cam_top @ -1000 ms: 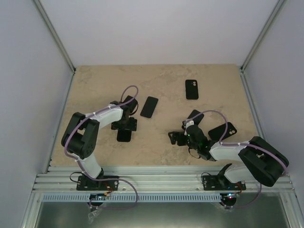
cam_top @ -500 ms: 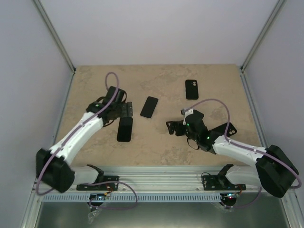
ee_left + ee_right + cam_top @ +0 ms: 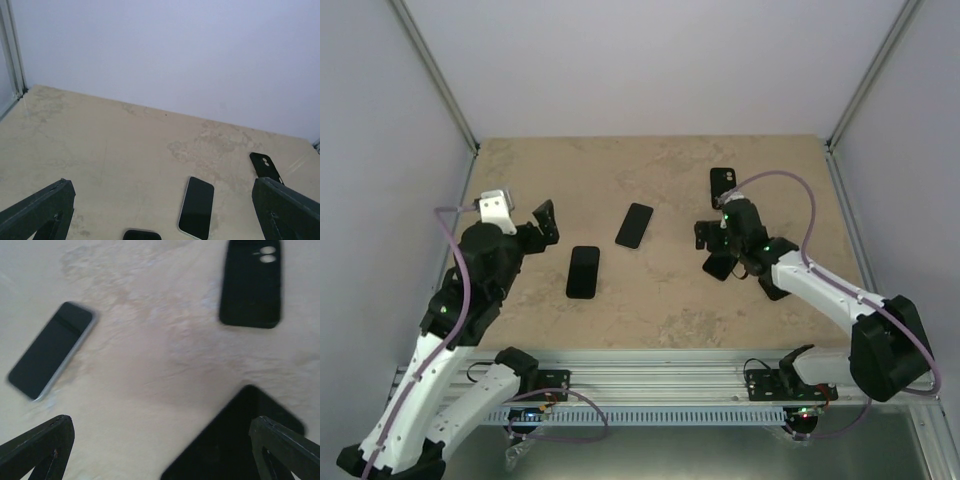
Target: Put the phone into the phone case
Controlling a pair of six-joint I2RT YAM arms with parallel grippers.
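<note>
Beige marbled bench [image 3: 660,305] inside pale walls, with an aluminium rail [image 3: 660,385] along its near edge carrying both arm bases. Nearest that edge, left of centre, a black slab [image 3: 583,271] lies flat with nothing touching it; it is another phone. The left gripper [image 3: 160,200] hangs high toward the left edge, jaws released and wide apart, grasping nothing. Right of centre, the right gripper [image 3: 161,432] stands over a second dark flat item [image 3: 235,440], jaws likewise spread wide and empty. The arm hides part of that item, and its kind cannot be told. Farther in, about mid-bench, the phone [image 3: 634,225] lies screen up, silver-edged and slightly skewed, apart from every other object. Farthest in, toward the far edge and right of centre, the phone case [image 3: 723,187] lies flat, well apart from the phone. Pale surface shows through its camera cut-outs. The right wrist sits just on the near side of the case.
</note>
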